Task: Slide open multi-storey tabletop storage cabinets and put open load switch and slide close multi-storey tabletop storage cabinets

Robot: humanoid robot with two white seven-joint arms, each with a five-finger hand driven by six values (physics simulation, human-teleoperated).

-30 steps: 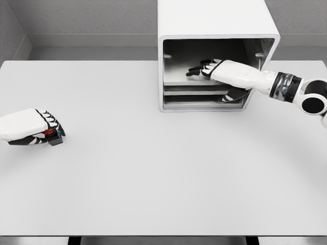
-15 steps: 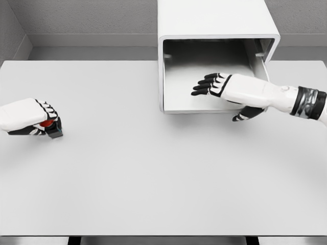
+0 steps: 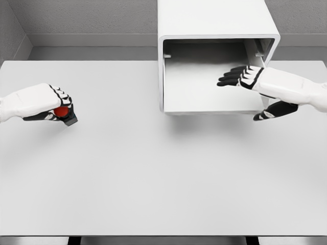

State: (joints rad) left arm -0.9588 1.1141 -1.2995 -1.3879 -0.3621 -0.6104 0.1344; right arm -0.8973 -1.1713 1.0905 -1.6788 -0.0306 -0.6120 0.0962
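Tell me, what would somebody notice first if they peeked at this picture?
Probably the big white cabinet at the back of the table, open at the front. The right hand reaches in front of its opening with fingers spread, holding nothing. Far over on the left, the left hand grips a small switch with a bright red button.

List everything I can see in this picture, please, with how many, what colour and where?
table: one, white, fills most of the view.
storage cabinet: one, white, at the back of the table right of the middle, its front open with a pale tray showing inside.
load switch: one, red knob on a dark body, at the left side, held in the left hand.
wall: grey, behind the table.
left hand: one, white with black fingers, curled around the switch.
right hand: one, white with black fingers, spread and holding nothing, at the cabinet's open front on its right side.
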